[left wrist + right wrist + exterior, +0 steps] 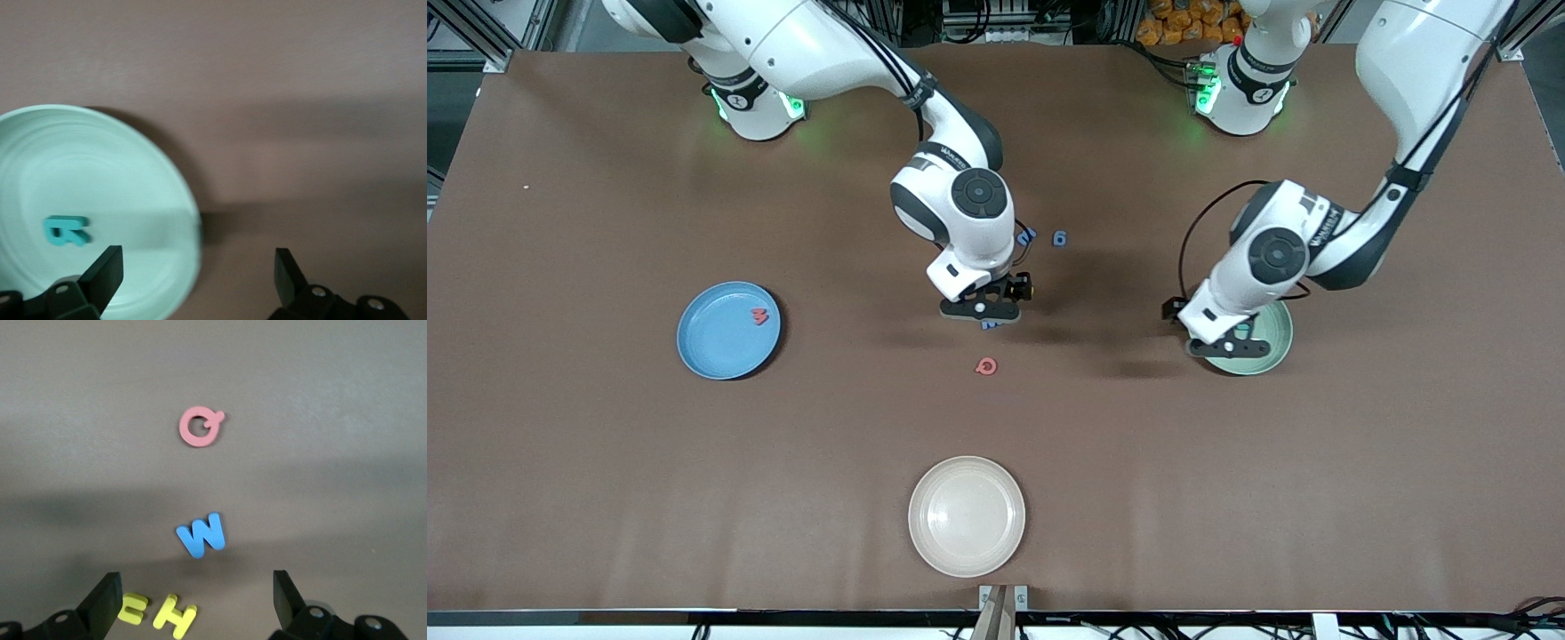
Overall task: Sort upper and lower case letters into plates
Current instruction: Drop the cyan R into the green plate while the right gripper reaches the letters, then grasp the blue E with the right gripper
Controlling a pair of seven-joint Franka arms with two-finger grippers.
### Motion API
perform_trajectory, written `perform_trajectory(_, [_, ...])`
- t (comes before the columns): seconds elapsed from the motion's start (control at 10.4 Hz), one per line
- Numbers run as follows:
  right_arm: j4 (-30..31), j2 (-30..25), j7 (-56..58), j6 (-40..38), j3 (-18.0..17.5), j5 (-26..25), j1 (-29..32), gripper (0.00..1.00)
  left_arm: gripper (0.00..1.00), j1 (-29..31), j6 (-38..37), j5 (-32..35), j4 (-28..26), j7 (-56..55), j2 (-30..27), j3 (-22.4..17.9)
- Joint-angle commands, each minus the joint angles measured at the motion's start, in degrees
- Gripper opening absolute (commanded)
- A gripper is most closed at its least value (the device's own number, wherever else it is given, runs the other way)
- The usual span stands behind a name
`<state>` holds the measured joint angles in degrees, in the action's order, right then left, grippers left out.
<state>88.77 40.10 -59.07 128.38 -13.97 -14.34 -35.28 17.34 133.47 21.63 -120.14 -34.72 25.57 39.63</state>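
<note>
left gripper [1224, 342] hovering over the mint green plate [1276, 331] at the left arm's end of the table, fingers spread wide and holding nothing. teal letter r [65, 230] lying flat inside that plate, probably just let go, so likely the upper case pile. over at the right arm's end, blue plate [710, 338] carrying one red letter m [759, 316], presumably the lower case home.

right gripper [983, 311] low over the middle of the table, fingers parted and empty, lined up above the blue w [202, 535] as if picking a target. red q [200, 426] lying apart from it, nearer the front camera. yellow e [133, 608] and yellow h [175, 615] crowding close beside the w, could get nudged on descent. two blue pieces [1059, 237] waiting farther from the camera, partly hidden by the right arm. cream plate [967, 516] sitting nearest the camera, not in anyone's path.
</note>
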Motion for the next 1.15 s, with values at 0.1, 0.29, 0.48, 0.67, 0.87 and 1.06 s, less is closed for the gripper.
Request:
perform_trajectory(0.1, [-2.2, 1.64, -6.46, -1.2, 0.0, -1.48, -3.38, 0.99, 1.0, -5.63, -0.49, -1.85, 5.08, -10.34, 1.33, 2.03])
perform_trajectory(0.29, [-0.27, 1.73, -11.48, -0.85, -0.09, -1.48, -5.76, 0.98, 1.0, -7.13, -0.58, -1.76, 6.84, -13.61, 3.6, 2.03])
perform_trajectory(0.48, [2.97, 1.47, -14.74, -0.76, -0.35, -1.48, -7.25, 0.91, 1.0, -8.46, -0.58, -1.76, 7.9, -15.99, 5.02, 1.94])
perform_trajectory(0.67, [5.44, 1.29, -19.13, 0.2, -1.76, -1.13, -7.17, 0.83, 1.0, -8.37, -0.58, -1.76, 8.16, -16.44, 5.02, 1.94])
perform_trajectory(0.87, [6.42, 0.77, -22.13, 0.47, -2.9, 2.62, -6.91, 0.75, 1.0, -8.46, -0.58, -1.68, 8.25, -16.44, 5.37, 1.94])
perform_trajectory(1.06, [6.51, 0.59, -24.59, 0.47, -3.95, 4.05, -6.82, 0.74, 1.0, -8.55, -0.58, -1.68, 8.25, -16.52, 5.9, 2.02])
